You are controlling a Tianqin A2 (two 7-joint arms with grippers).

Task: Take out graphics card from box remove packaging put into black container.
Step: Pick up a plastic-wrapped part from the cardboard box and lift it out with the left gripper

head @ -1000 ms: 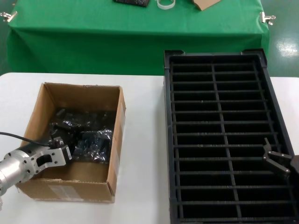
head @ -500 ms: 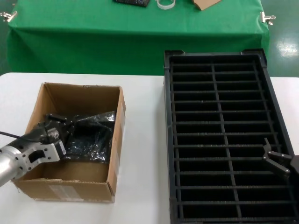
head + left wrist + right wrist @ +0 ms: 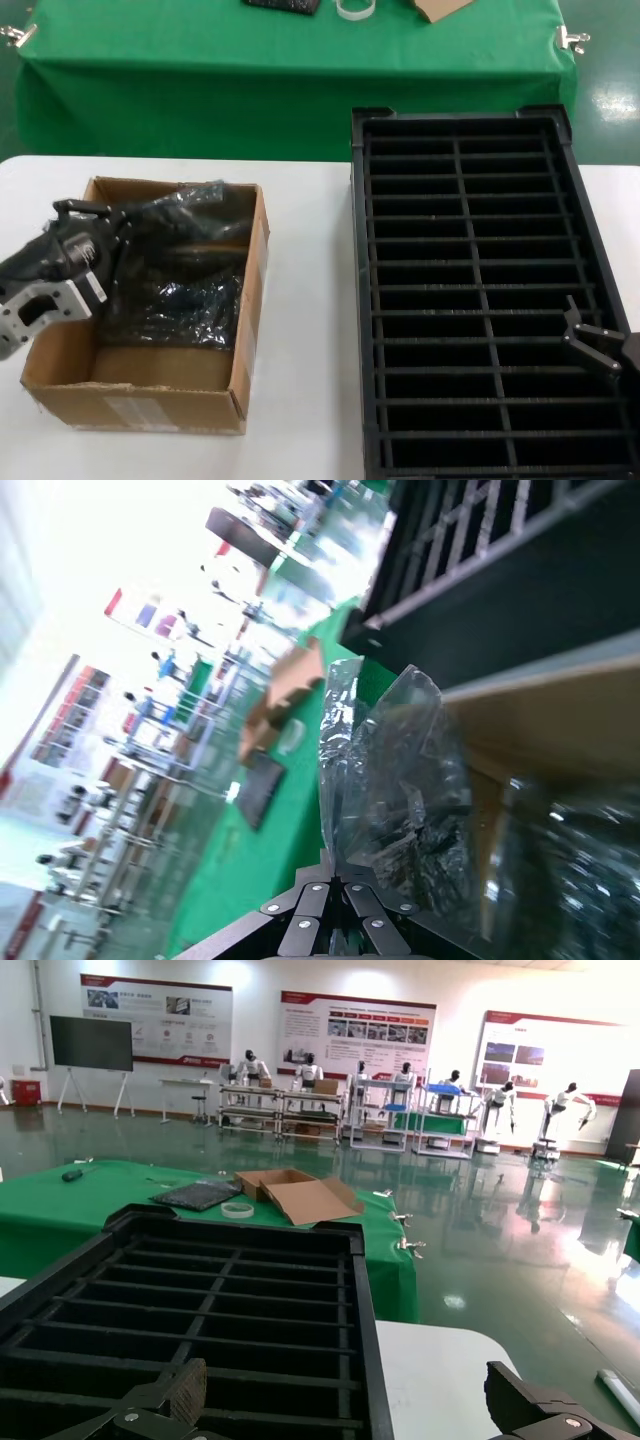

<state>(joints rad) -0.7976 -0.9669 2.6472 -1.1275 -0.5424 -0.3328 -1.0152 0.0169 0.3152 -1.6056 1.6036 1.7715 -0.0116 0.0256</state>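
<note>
My left gripper point(image 3: 108, 222) is shut on the edge of the packaging point(image 3: 185, 212), a shiny wrinkled bag held up above the far left part of the brown box point(image 3: 250, 300). In the left wrist view the jaws point(image 3: 340, 878) pinch the translucent packaging point(image 3: 400, 770), and a dark shape seen through it is a bagged item in the box. More shiny dark bags point(image 3: 190, 305) lie inside the box. The black container point(image 3: 357, 300) stands to the right. My right gripper point(image 3: 592, 345) hangs open over the container's near right slots point(image 3: 240, 1230), holding nothing.
The box and container rest on a white table point(image 3: 305, 330). Behind it stands a green-covered table point(image 3: 250, 60) with a tape roll point(image 3: 355, 8), a dark flat item point(image 3: 282, 5) and an open cardboard piece point(image 3: 300, 1195).
My left gripper has risen and moved back from low in the box, lifting the packaging up over the box's far left side. The right arm has not moved.
</note>
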